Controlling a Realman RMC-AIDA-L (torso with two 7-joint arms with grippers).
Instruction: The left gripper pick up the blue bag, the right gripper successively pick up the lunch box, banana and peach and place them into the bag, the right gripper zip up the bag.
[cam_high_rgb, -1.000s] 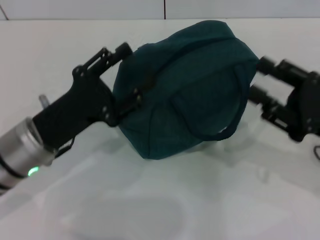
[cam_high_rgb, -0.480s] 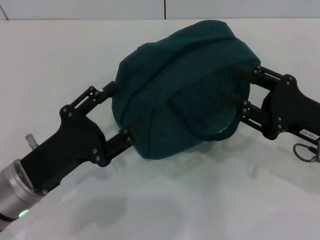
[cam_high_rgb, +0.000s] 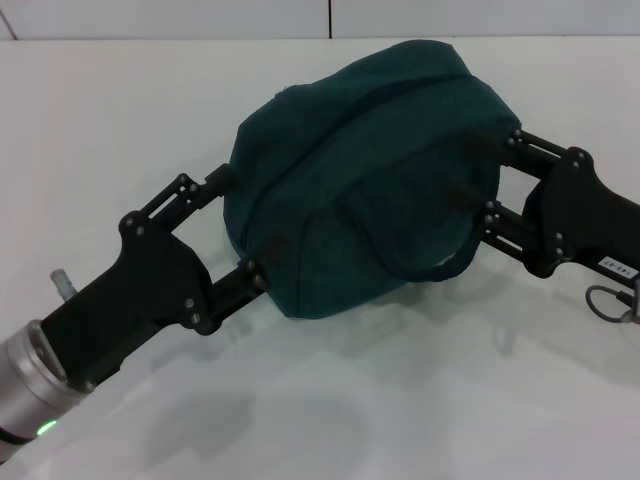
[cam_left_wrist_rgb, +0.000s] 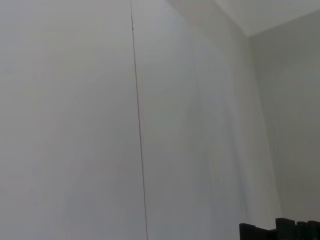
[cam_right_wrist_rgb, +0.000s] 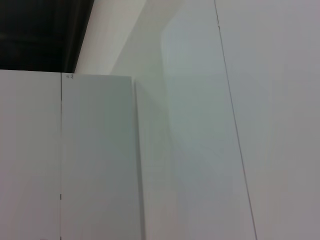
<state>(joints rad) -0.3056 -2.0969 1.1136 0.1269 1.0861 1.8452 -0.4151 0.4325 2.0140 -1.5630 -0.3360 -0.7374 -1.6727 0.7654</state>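
The blue bag (cam_high_rgb: 370, 170) lies bulging on the white table (cam_high_rgb: 120, 110) in the head view, its top seam looking closed and its dark strap hanging down the near side. My left gripper (cam_high_rgb: 235, 228) stands open at the bag's left edge, one finger by its upper side and one by its lower corner. My right gripper (cam_high_rgb: 467, 166) is open too, its fingertips (cam_high_rgb: 478, 142) lying against the bag's right side. The lunch box, banana and peach are out of view. Neither wrist view shows the bag.
A grey cable (cam_high_rgb: 610, 300) loops at the right arm's wrist. Bare tabletop runs along the front and left. The left wrist view shows a white panel with a thin seam (cam_left_wrist_rgb: 137, 125). The right wrist view shows white panels (cam_right_wrist_rgb: 100, 160).
Over the last second my left gripper let go of the bag's left end and drew back down and left. My right gripper moved in against the bag's right side. The bag barely moved.
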